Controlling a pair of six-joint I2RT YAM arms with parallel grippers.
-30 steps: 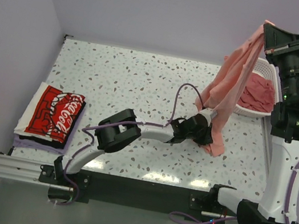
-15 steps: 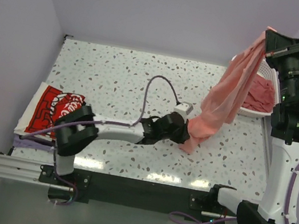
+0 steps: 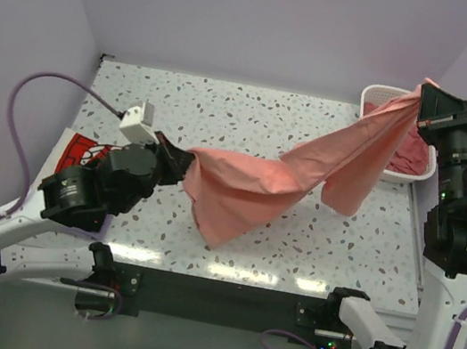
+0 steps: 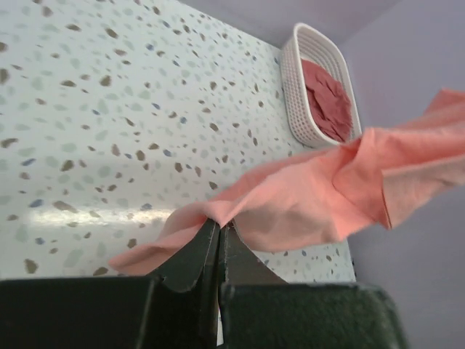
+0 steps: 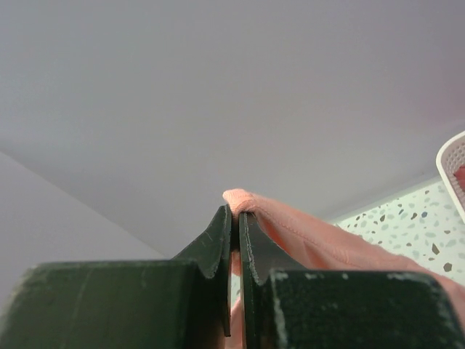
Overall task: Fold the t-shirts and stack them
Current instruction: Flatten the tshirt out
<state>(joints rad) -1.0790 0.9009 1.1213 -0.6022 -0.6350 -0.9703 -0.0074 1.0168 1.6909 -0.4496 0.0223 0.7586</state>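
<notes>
A salmon-pink t-shirt (image 3: 259,184) hangs stretched in the air between both grippers, sagging over the middle of the table. My left gripper (image 3: 183,164) is shut on its left end; in the left wrist view the jaws (image 4: 220,224) pinch a fold of the pink cloth (image 4: 312,196). My right gripper (image 3: 424,92), raised high at the far right, is shut on the other end, and the right wrist view shows the hem (image 5: 305,233) caught between the jaws (image 5: 235,211). A folded white t-shirt with red print (image 3: 76,145) lies at the left, mostly hidden by the left arm.
A white slatted basket (image 3: 383,94) stands at the back right corner with more pink t-shirts (image 3: 414,152) in it; the left wrist view also shows the basket (image 4: 301,87). Lilac walls close the table in on the left, back and right.
The left gripper closed on the shirt's hanging end and pulled it left across the table, the arm swinging back. The shirt went from hanging down to stretched out. The right gripper kept its hold.
</notes>
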